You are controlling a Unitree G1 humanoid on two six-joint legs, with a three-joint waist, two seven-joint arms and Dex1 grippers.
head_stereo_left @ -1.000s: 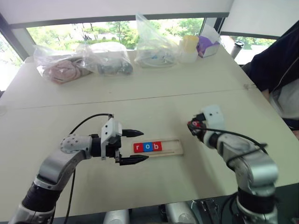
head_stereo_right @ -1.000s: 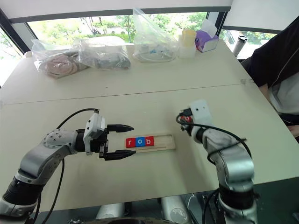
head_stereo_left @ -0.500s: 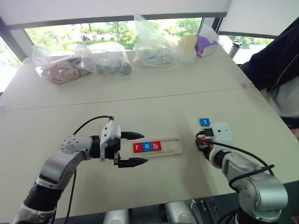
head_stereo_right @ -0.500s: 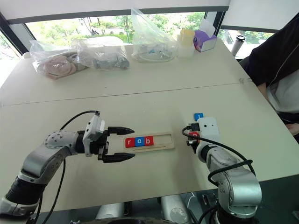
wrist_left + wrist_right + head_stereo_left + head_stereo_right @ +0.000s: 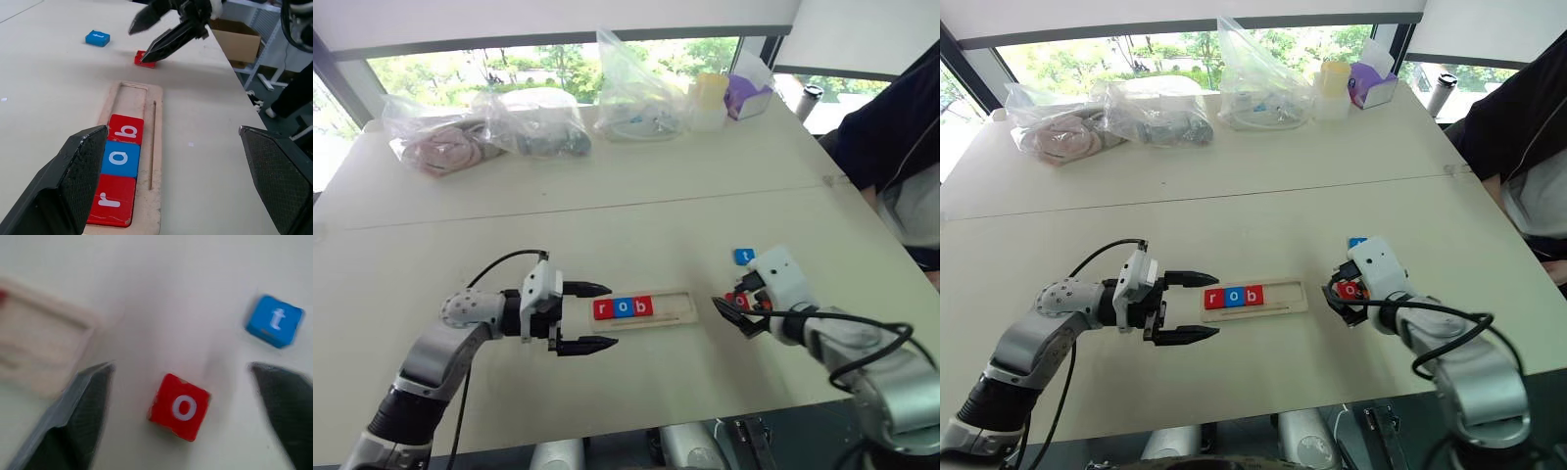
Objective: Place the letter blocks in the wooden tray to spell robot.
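The tray [image 5: 651,307] lay on the table [image 5: 607,235] holding r, o, b [image 5: 125,131] at its left end. A red o [image 5: 179,406] and blue t [image 5: 274,320] lay loose beyond its right end. The right gripper [image 5: 181,396] hung spread and empty over the o; the left gripper [image 5: 588,317] gaped empty beside the tray.

red o tile [image 5: 741,297] half hidden behind right gripper [image 5: 736,314] — head views.
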